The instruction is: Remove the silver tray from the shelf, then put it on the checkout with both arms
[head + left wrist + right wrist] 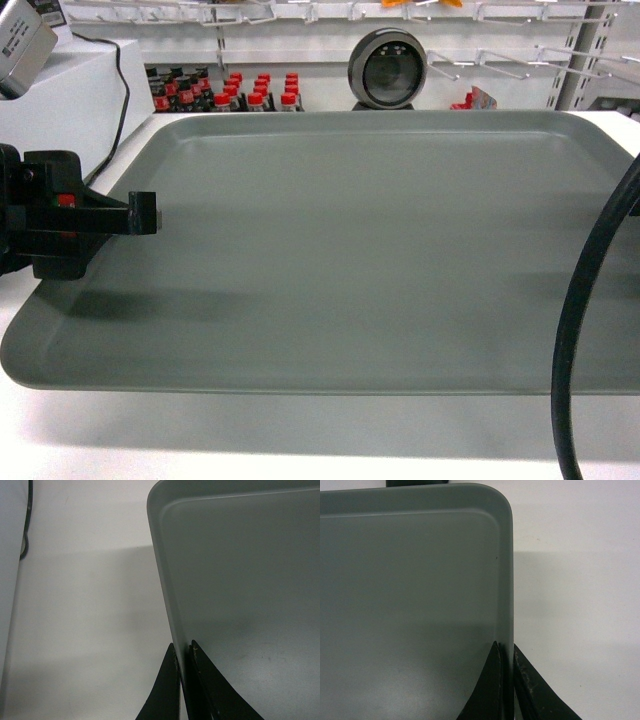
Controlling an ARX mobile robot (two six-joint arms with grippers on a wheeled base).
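The silver tray (380,250) fills most of the head view, bare inside, and hangs level a little above the white checkout (300,440), casting a shadow on it. My left gripper (145,212) is shut on the tray's left rim; in the left wrist view one finger of the left gripper (182,647) lies on each side of the tray (240,580) rim. In the right wrist view my right gripper (506,647) is likewise shut on the right rim of the tray (410,580). White checkout surface (90,605) (575,580) shows beside both. The shelf is in view.
A thick black cable (590,320) curves down the right side over the tray. Behind the checkout stand red-capped bottles (230,95) on store shelving, a round grey device (388,68) and a white box (80,90) at the left with a thin cable (25,530).
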